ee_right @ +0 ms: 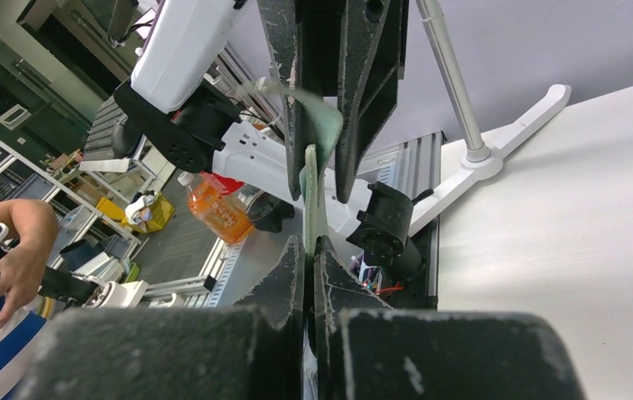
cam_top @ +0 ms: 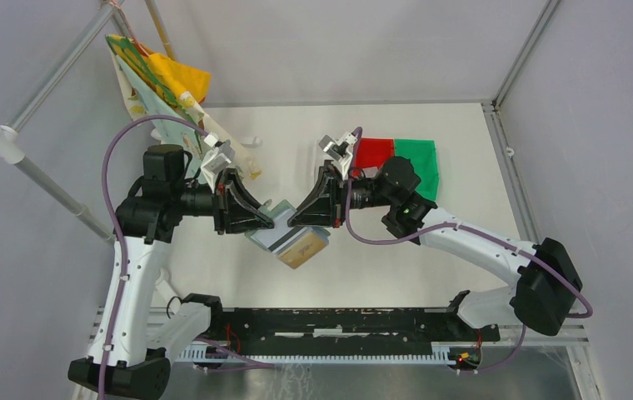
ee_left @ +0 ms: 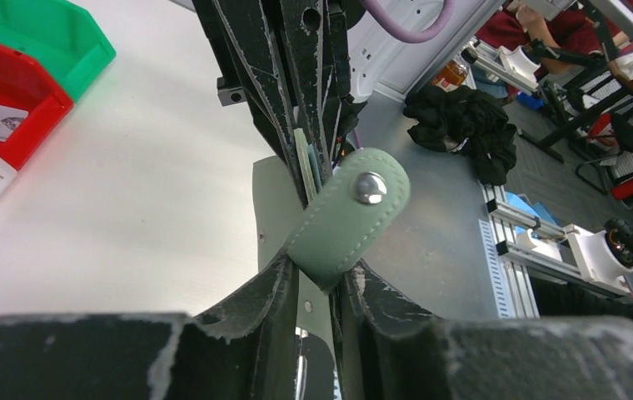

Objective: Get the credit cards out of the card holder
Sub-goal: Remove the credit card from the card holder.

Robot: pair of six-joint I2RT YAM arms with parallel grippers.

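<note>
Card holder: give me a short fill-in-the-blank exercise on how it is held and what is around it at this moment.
1. The number of grippers shut on the card holder, counting the left gripper and the right gripper, is ___.
2. In the top view, the bin just right of the red bin is ___.
3. In the left wrist view, the shiny snap on the holder's strap is made of ___.

Missing words: two; green; metal.

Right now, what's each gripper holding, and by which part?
Both are shut on the card holder. The left gripper holds the flap by its snap tab, and the right gripper pinches a thin edge on the opposite side.
</note>
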